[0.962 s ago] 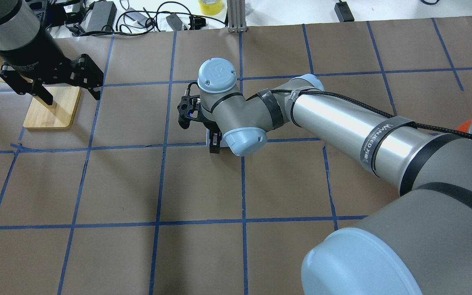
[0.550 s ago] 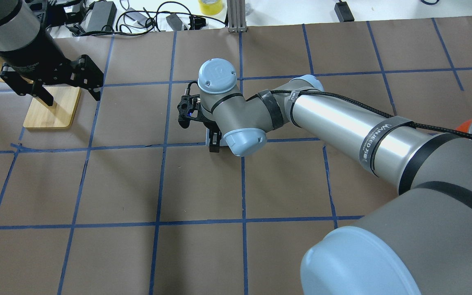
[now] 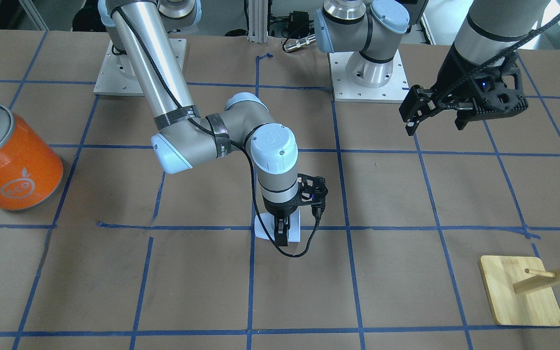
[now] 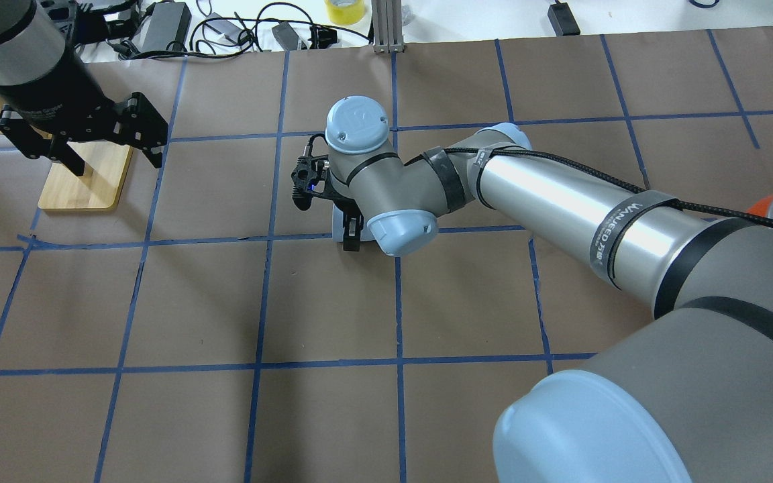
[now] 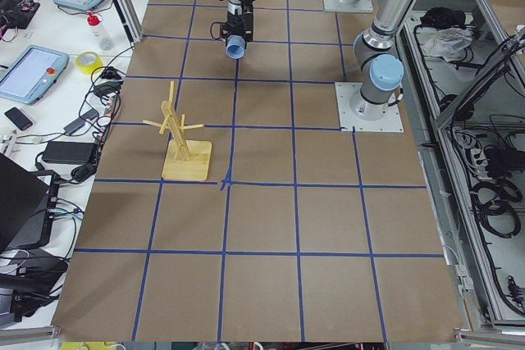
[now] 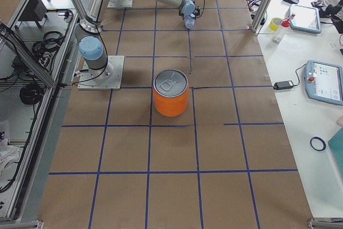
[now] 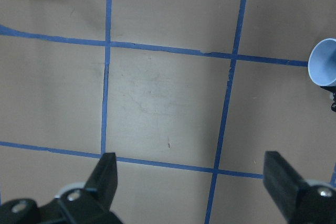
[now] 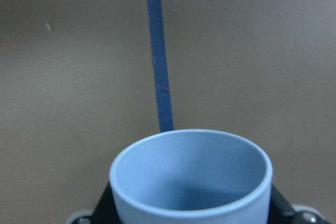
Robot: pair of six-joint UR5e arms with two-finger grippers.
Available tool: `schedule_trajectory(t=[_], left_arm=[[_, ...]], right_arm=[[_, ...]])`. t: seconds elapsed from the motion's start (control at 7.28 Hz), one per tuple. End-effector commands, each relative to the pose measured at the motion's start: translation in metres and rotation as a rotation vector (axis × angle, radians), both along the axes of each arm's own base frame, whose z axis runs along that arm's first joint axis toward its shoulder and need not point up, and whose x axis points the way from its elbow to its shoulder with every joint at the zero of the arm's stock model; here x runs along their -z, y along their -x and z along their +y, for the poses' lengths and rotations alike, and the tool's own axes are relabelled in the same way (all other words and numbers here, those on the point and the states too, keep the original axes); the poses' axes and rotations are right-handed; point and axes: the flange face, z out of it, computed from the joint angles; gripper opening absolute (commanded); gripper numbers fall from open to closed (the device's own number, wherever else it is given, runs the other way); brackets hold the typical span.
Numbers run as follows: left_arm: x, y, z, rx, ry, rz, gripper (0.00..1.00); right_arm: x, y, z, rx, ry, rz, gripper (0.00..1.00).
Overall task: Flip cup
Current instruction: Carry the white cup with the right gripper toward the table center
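Note:
The cup (image 3: 293, 229) is a small pale blue-white tumbler near the table's middle. My right gripper (image 3: 281, 234) points straight down and is opening at the cup, low over the table. The right wrist view shows the cup's (image 8: 191, 177) open blue mouth between the fingers. It also shows in the overhead view (image 4: 339, 228), the left wrist view (image 7: 323, 62) and the exterior left view (image 5: 235, 48). I cannot tell whether it touches the table. My left gripper (image 4: 117, 161) is open and empty, held above the table far to the cup's left; its fingers (image 7: 107, 169) are spread wide.
A large orange can (image 3: 12, 163) with a silver lid stands on the right arm's side; it also shows in the exterior right view (image 6: 171, 97). A wooden peg stand (image 3: 520, 291) sits near the left gripper, partly under it in the overhead view (image 4: 84, 181).
The right gripper with the cup has stayed in place. The left gripper has also stayed in place. The right jaws have opened further; the left jaws stay open.

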Motion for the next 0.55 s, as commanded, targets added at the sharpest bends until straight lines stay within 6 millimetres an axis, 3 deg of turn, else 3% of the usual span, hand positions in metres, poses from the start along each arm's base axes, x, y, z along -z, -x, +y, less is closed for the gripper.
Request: schedule_trajectory(t=[0.0,0.27,0.41], left_arm=[[0.003,-0.001,0.002,-0.006,-0.019,0.007,1.00],[0.003,0.000,0.003,-0.001,-0.027,0.001,1.00],[0.011,0.000,-0.001,0.000,-0.036,0.009,1.00]], right_arm=[[-0.001,0.001,0.000,0.014,-0.006,-0.005,0.87],[-0.013,0.006,-0.003,0.046,0.002,-0.012,0.88],[-0.018,0.021,-0.013,0.088,0.005,-0.018,0.88]])
